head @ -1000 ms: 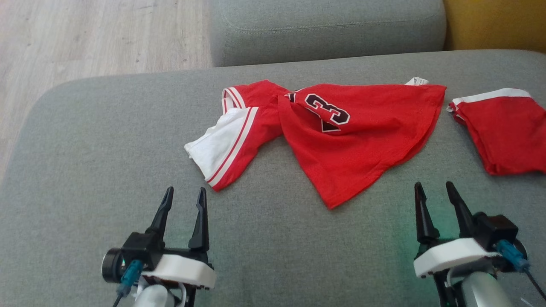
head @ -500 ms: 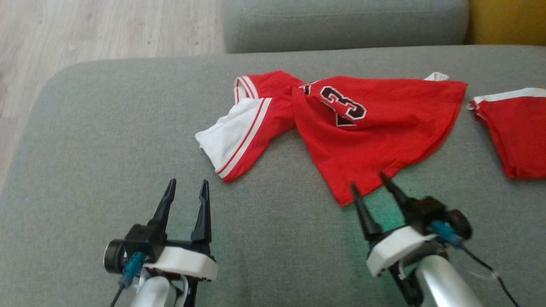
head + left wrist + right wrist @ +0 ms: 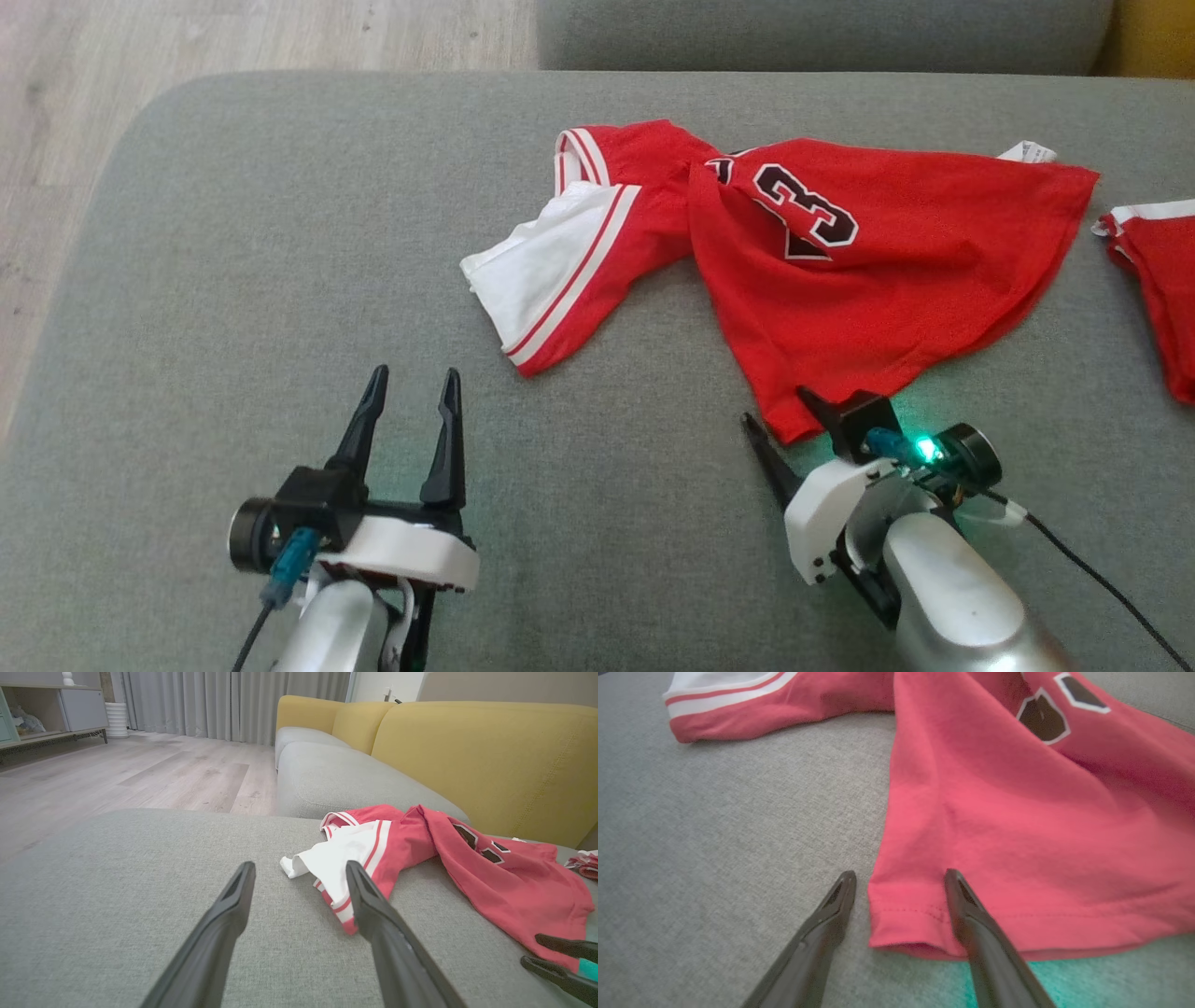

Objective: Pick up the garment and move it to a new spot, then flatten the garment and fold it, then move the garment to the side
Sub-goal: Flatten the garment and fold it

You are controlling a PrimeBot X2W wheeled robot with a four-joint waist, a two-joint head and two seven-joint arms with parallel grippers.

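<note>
The garment [image 3: 840,271] is a red jersey with white trim and a dark numeral, lying crumpled on the grey sofa cushion [image 3: 280,261]. It also shows in the left wrist view as the garment [image 3: 467,858] and close up in the right wrist view as the garment [image 3: 1017,812]. My right gripper [image 3: 778,411] is open, its fingers straddling the jersey's near hem corner; in its own view the right gripper [image 3: 899,879] has the hem between its tips. My left gripper [image 3: 411,387] stands open over bare cushion, left of the white trimmed end, with nothing between the left gripper [image 3: 299,872] fingers.
A second red and white garment [image 3: 1158,280] lies at the right edge of the cushion. Another grey seat [image 3: 336,774] and a yellow sofa back [image 3: 490,760] rise behind. Wooden floor [image 3: 233,37] lies beyond the cushion's left and far edges.
My right gripper has swung left and forward to the jersey's near hem corner, staying open. The head camera has shifted, sliding the whole scene rightward and upward in view. The left gripper has held still.
</note>
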